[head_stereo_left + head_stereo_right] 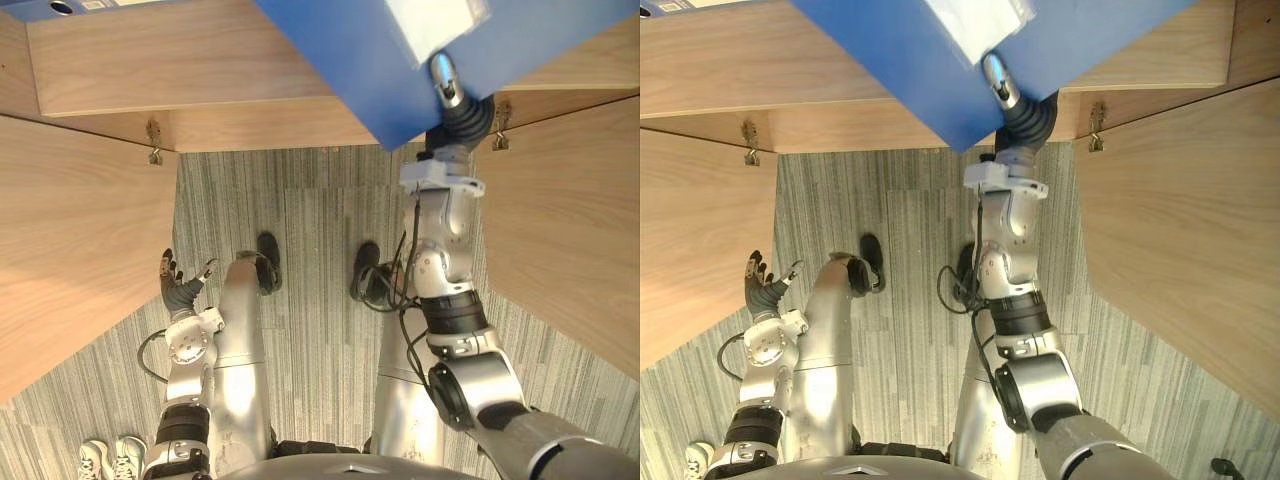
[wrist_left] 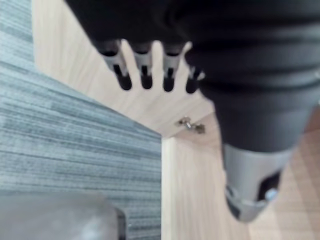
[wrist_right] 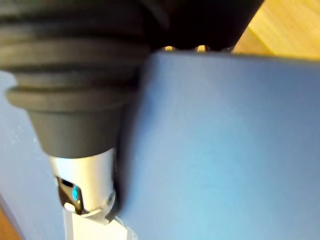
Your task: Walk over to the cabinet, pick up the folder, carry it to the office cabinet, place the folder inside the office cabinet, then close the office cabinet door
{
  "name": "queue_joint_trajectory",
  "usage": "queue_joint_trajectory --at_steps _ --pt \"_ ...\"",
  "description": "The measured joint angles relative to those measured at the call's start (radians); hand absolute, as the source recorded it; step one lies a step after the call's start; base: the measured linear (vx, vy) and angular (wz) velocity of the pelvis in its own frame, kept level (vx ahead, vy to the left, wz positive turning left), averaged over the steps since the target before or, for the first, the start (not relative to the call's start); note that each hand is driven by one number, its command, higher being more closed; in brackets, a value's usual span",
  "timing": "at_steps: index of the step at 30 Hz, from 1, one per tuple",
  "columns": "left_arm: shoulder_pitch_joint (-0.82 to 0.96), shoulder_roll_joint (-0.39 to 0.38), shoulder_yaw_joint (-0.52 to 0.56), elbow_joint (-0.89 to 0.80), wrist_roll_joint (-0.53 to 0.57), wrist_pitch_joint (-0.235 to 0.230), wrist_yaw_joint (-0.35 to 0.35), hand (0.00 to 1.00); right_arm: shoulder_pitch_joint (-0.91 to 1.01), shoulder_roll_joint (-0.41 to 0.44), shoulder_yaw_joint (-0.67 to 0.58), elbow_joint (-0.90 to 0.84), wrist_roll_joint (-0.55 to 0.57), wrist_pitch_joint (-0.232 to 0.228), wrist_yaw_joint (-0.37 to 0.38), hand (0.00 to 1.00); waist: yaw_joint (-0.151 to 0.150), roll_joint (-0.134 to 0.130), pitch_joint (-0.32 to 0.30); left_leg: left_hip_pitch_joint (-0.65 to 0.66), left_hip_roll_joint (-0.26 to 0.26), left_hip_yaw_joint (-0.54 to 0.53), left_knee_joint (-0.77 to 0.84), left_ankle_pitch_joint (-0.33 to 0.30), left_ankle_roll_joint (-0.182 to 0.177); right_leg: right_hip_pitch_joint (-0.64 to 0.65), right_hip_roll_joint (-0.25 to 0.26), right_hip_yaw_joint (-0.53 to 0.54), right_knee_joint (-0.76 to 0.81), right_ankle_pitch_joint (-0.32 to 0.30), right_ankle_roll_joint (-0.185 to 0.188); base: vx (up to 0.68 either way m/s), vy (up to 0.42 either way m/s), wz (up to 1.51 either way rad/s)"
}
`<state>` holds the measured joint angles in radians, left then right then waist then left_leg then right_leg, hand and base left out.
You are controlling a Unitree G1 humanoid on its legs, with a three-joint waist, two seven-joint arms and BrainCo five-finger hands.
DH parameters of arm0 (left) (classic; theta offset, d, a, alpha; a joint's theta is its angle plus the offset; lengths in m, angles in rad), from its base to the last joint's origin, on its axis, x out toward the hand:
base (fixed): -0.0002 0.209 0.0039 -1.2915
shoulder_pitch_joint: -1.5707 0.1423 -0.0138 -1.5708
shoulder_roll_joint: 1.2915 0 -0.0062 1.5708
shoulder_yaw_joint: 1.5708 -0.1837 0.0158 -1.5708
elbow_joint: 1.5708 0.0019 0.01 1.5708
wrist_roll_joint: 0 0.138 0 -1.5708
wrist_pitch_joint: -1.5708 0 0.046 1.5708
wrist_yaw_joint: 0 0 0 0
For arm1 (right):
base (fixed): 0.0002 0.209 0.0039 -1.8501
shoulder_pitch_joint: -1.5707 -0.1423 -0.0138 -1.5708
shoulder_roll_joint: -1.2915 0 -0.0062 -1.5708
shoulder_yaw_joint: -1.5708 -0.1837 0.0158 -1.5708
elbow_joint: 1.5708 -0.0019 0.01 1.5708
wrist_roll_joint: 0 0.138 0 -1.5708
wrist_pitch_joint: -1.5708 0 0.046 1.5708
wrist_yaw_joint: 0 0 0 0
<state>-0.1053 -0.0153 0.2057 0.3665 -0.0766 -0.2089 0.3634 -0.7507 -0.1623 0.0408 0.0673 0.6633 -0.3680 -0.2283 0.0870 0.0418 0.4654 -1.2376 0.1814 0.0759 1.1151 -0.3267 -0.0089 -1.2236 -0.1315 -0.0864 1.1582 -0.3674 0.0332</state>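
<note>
Clamping the folder [image 1: 340, 60] under its thumb, your right robot hand [image 1: 446, 82] holds it tilted, corner nearest you, at the far office cabinet [image 1: 200, 70], while the left robot hand [image 1: 178, 287] hangs open, near left.

2 head eyes looking steeply down, sharing floor [image 1: 320, 220] and cabinet doors [image 1: 70, 250], wrist cameras very close, left toward floor, right against folder [image 3: 225, 150].

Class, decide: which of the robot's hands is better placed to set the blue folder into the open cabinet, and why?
Right. The right hand grips the blue folder at the open cabinet; the left hand hangs low, open, beside the left door.
</note>
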Motion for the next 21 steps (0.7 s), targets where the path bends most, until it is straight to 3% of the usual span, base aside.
queue_joint_trajectory --at_steps 7,21 --pt "-0.002 0.010 0.015 -0.001 -0.031 -0.019 0.000 0.00 -0.126 -0.050 -0.071 0.099 0.112 -0.001 -0.017 1.00 0.021 -0.001 0.000 -0.045 -0.015 -0.029 -0.019 0.031 -0.009 -0.029 -0.014 -0.030 -0.001 0.002 -0.014 -0.05 -0.042 0.14" --pt "-0.002 0.030 0.002 0.000 -0.041 -0.019 0.002 0.00 -0.343 -0.136 -0.195 0.263 0.241 -0.011 -0.121 1.00 0.027 -0.001 0.001 -0.110 -0.031 -0.074 -0.020 0.065 -0.028 -0.072 -0.025 -0.073 0.021 -0.003 -0.031 -0.04 -0.013 0.07"
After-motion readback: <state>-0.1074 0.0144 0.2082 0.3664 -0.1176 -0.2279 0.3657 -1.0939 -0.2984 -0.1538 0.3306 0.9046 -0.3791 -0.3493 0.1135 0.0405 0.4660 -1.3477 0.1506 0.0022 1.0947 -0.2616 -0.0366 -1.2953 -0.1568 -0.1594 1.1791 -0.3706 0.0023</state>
